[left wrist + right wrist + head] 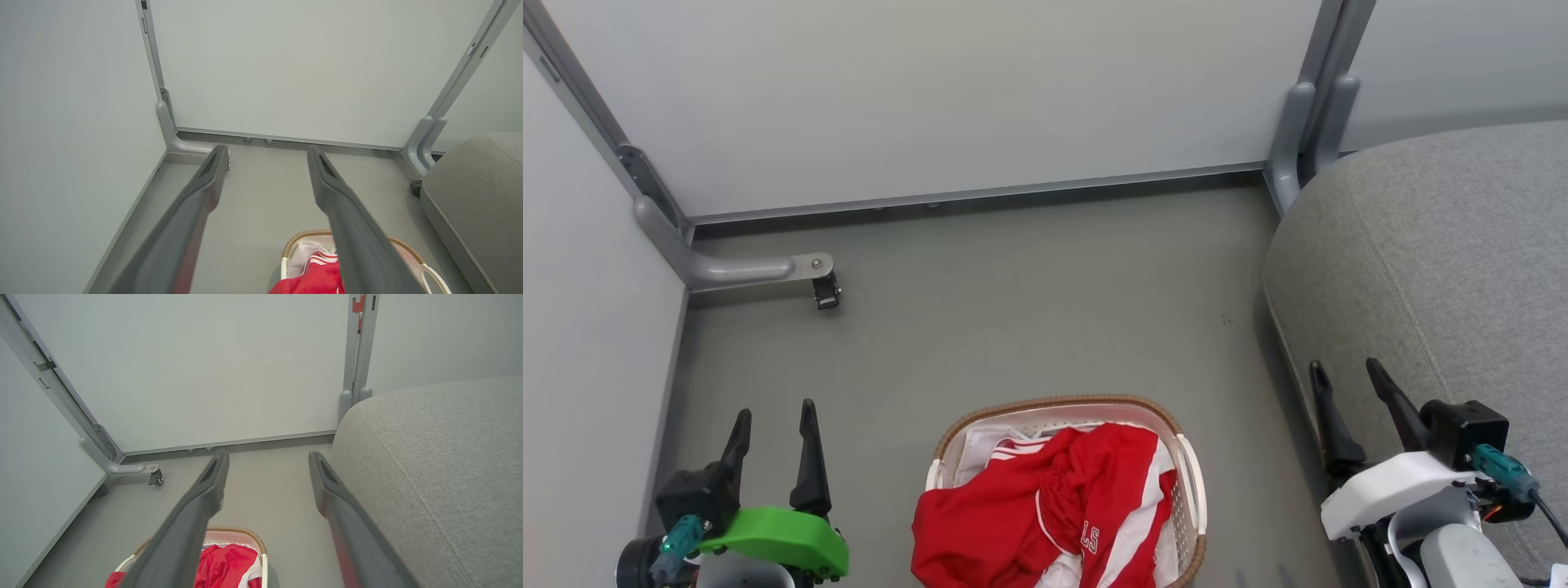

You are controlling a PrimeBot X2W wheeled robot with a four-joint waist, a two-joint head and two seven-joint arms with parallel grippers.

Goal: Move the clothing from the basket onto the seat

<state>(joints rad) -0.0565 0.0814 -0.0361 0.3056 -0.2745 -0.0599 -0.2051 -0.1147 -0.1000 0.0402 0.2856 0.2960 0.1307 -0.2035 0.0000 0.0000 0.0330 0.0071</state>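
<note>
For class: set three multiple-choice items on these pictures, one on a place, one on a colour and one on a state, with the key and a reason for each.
1. Where is the basket relative to the seat?
A) on top of it
B) on the floor, to its left in the head view
C) behind it

2. The clothing is mainly:
A) blue
B) green
C) red

3. The left pincer and right pincer are:
A) both open and empty
B) both shut on cloth
C) one open, one shut

Key:
1 B, it stands on the floor beside the cushion.
2 C, red fabric with white stripes fills the basket.
3 A, each pair of fingers is spread with nothing between.
</note>
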